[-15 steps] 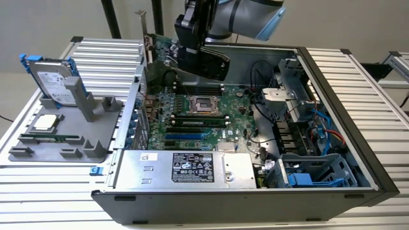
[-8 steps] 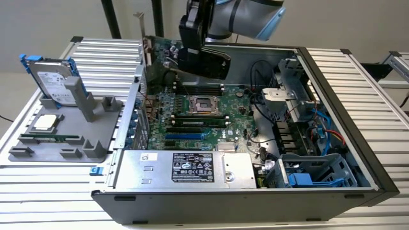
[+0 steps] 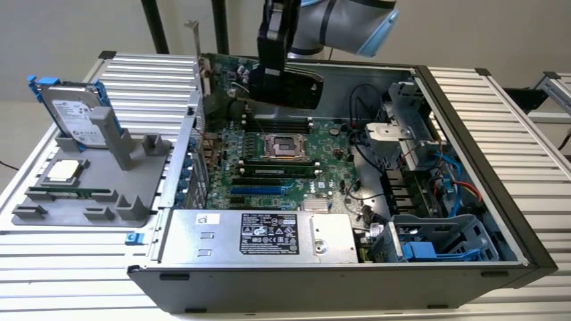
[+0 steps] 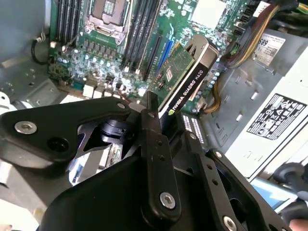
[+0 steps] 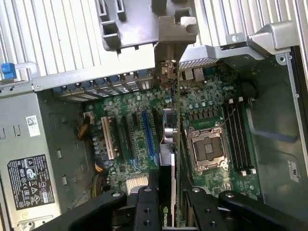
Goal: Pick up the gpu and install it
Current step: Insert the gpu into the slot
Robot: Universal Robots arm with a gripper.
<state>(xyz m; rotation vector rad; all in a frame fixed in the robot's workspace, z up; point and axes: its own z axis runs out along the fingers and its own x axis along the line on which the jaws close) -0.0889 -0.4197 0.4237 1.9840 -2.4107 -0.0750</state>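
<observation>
Open computer case (image 3: 499, 167), motherboard (image 3: 267, 177) exposed, and the gripper (image 5: 171, 199) hangs above that motherboard with its 2 fingers clamped on the gpu (image 4: 185, 72). Step 1, the pickup, looks done. Seating is left, with the card clear above the motherboard's expansion slots (image 5: 144, 132). Tight lane, I'd say: power supply (image 3: 259, 234) beside the motherboard, CPU socket (image 5: 208, 150) close by, silver bracket (image 5: 175, 33) at the motherboard's rear edge.
</observation>
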